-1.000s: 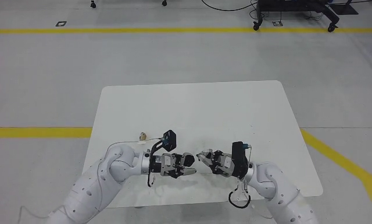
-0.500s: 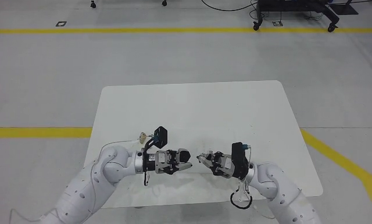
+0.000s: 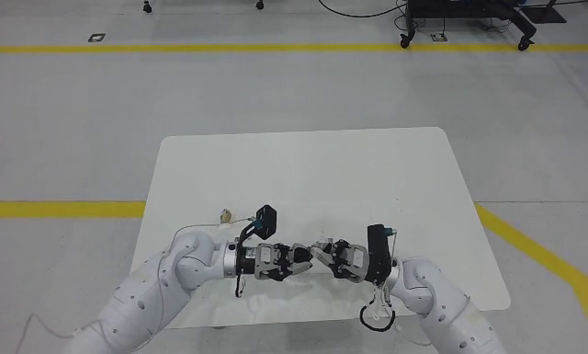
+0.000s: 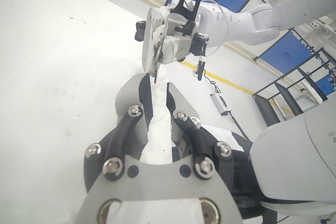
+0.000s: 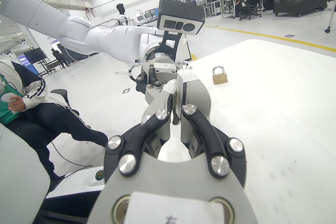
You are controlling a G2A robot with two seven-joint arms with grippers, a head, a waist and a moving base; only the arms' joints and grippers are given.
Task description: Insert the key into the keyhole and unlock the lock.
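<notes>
Blade of the key (image 4: 155, 71), thin and dark, sticks out from between the taped fingers of the right gripper (image 4: 155, 62). That claw is clamped onto it with no gap showing beside the metal. In the left wrist view this sits just above the middle of the frame. The blade's free end points down toward the left gripper (image 4: 157, 83) and lies just beside the tip of one of that claw's fingers (image 4: 136, 99); whether the two touch I cannot tell.

The left gripper is part open, with a strip of white tabletop showing between its two dark pads, and it has hold of nothing.

In the top view the two claws meet tip to tip in the lower middle of the frame. There the left gripper (image 3: 294, 260) and the right gripper (image 3: 322, 253) face each other above the near part of the table (image 3: 367, 170).

The padlock (image 3: 225, 213) lies apart from them, to the upper left of the left gripper in that frame, well in from the table's left edge. In the right wrist view the padlock (image 5: 220, 75) is a small brass body with a silver shackle arched over it. It rests on the white top right of centre, beyond both claws.

Yellow floor lines (image 3: 294, 49) cross the grey floor around the table.
</notes>
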